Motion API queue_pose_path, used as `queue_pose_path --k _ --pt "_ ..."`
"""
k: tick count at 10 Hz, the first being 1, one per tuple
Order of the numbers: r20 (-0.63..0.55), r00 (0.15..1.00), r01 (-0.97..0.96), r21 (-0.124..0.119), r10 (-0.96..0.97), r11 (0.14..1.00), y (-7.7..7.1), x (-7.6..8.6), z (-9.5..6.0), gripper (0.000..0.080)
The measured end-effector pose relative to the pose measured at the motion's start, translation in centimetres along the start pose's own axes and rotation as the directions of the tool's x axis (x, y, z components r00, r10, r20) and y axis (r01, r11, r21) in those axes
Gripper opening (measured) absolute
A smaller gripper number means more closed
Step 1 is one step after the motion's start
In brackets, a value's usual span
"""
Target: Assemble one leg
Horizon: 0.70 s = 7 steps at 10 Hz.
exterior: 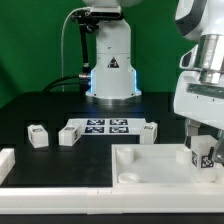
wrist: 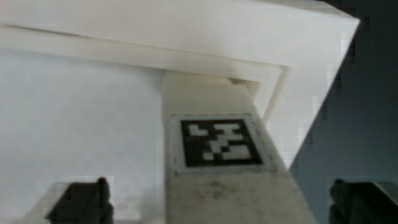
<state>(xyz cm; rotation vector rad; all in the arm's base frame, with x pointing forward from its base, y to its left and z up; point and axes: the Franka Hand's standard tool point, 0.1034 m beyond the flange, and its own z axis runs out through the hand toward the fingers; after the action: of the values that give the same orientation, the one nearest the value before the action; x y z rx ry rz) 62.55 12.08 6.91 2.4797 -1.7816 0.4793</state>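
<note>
In my wrist view the leg (wrist: 217, 140) fills the frame, its tag facing me, between my two dark fingertips (wrist: 80, 200). My tool (exterior: 203, 150) is opening around that leg (exterior: 203, 154), leaving it upright at a raised corner of the large white tray piece (exterior: 150, 165). Beyond the tray piece, the marker board (exterior: 105, 127) lies on the dark worktop (exterior: 40, 105), with three more small blocks (exterior: 38, 137) beside it.
</note>
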Motion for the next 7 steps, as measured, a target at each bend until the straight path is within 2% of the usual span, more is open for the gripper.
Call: queue_pose_path --k 1,2,4,7 --pt "-0.005 0.988 0.156 0.009 -0.156 0.988 -0.01 0.19 0.07 0.0643" --pt "-0.008 0.974 0.228 0.017 -0.228 0.973 -0.04 0.11 0.09 0.0648" --pt "-0.013 0.908 0.42 0.019 -0.419 0.908 -0.11 -0.48 -0.04 0.0649" --pt "-0.021 0.68 0.733 0.014 -0.733 0.68 -0.2 -0.04 -0.18 0.0649"
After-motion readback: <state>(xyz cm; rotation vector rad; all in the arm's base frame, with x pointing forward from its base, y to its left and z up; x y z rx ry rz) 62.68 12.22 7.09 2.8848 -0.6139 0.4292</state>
